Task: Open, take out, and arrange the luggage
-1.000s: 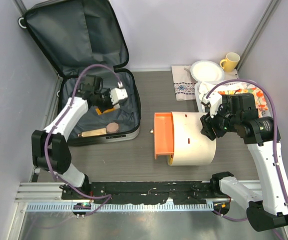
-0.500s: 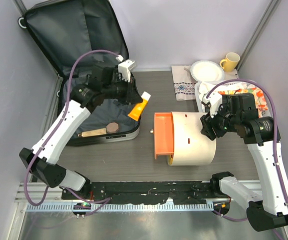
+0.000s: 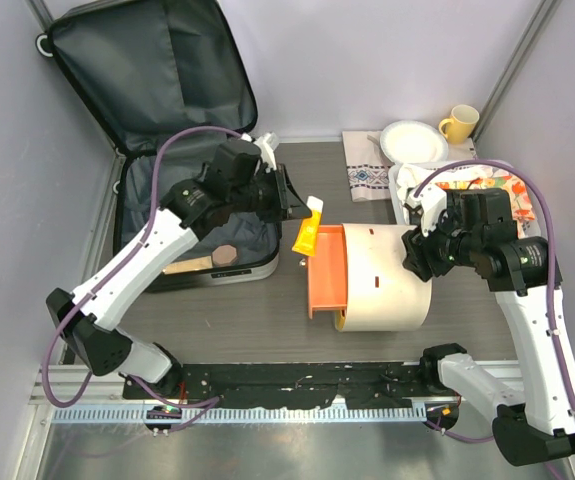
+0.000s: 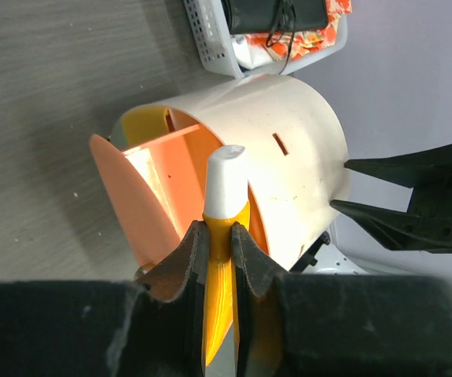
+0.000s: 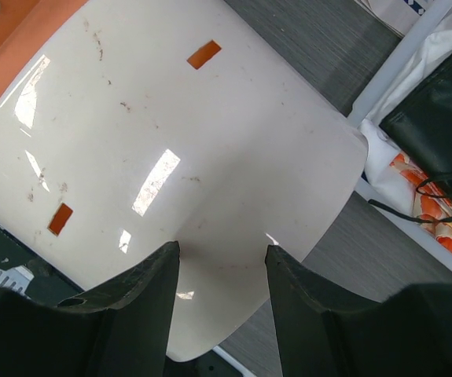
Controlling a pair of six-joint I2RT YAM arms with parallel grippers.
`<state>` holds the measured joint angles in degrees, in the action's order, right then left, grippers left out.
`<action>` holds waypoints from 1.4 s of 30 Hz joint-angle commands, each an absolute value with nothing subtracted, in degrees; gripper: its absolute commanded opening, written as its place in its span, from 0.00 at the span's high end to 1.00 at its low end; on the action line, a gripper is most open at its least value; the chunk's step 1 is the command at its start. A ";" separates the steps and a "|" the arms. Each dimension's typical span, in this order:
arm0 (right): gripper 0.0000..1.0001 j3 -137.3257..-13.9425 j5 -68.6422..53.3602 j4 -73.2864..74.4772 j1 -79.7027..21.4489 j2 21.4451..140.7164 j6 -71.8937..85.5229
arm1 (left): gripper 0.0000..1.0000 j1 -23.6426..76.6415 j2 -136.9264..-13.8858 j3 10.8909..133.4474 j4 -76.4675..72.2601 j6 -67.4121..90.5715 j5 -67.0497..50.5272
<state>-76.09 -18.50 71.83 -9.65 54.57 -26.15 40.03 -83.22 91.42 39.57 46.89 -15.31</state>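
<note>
Grey table [image 3: 227,310]: left fingers [image 4: 192,255] clamp yellow tube [image 4: 224,196], base hidden; right fingers [image 5: 139,302] apart over white drum [image 5: 170,118].

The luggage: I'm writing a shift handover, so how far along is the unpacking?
Done: the luggage stands open, lid up. In hand: the left hand is shut on a yellow tube with a white cap, held before the round orange-and-white holder; the right hand, open, sits at its white shell. Left: a wooden brush and a round brown item lie inside the luggage.
</note>
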 commanded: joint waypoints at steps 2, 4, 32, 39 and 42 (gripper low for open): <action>0.46 -74.00 -15.03 83.85 -9.67 55.02 -24.35 | 1.00 43.15 -82.53 90.89 36.12 53.17 -11.79; 0.47 -74.18 -15.20 83.41 -9.67 55.28 -24.43 | 1.00 43.33 -82.62 89.74 35.43 54.22 -12.04; 0.47 -72.60 -15.38 83.41 -9.67 54.93 -25.93 | 1.00 41.48 -74.52 76.82 37.26 25.84 -14.33; 0.48 -71.81 -15.82 83.67 -9.67 54.32 -25.84 | 1.00 47.46 -84.10 79.19 33.50 28.38 -16.95; 0.51 -71.19 -16.08 83.06 -9.67 54.23 -25.40 | 1.00 49.13 -87.61 80.59 27.11 29.70 -20.20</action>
<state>-74.61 -18.37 70.37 -9.65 53.10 -25.47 47.11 -85.49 77.54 36.05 29.39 -14.66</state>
